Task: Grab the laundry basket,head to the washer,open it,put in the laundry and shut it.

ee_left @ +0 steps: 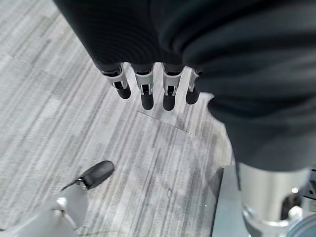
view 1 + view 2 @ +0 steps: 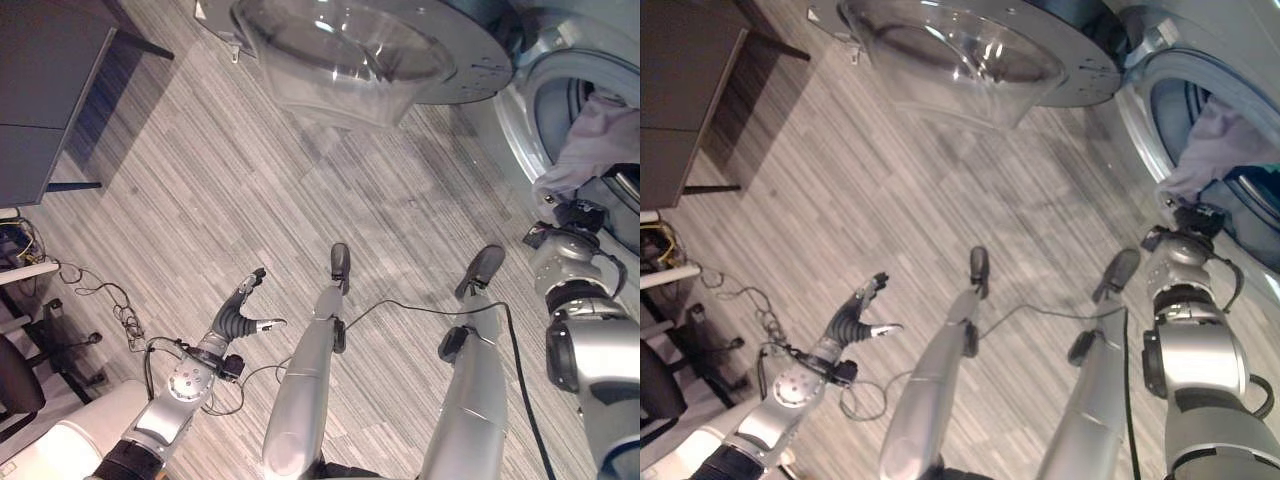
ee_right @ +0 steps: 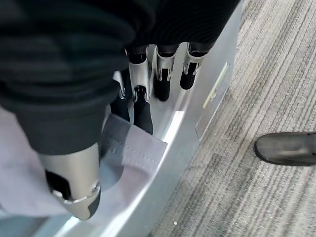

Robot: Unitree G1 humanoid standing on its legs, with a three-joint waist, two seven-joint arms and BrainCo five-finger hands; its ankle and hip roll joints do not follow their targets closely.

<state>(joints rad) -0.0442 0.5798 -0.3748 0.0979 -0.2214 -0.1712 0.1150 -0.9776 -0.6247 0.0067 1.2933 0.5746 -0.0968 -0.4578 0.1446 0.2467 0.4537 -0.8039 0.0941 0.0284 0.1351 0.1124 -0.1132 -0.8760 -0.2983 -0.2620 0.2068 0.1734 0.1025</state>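
Most of the task looks done: washer (image 2: 560, 90) at upper right, door (image 2: 350, 50) swung wide. Right hand (image 3: 140, 106) is touching pale laundry (image 2: 600, 135) draped over the drum rim. Left hand (image 2: 245, 310), lower left, is hanging with fingers loosely spread, empty. Pushing in and shutting remain.

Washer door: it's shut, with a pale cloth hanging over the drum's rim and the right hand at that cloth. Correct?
Not quite. The washer door is swung wide open, as the left eye view shows. The rest holds: a pale cloth hangs over the rim of the drum opening, and the right hand is at that cloth, its fingers touching it in the right wrist view.
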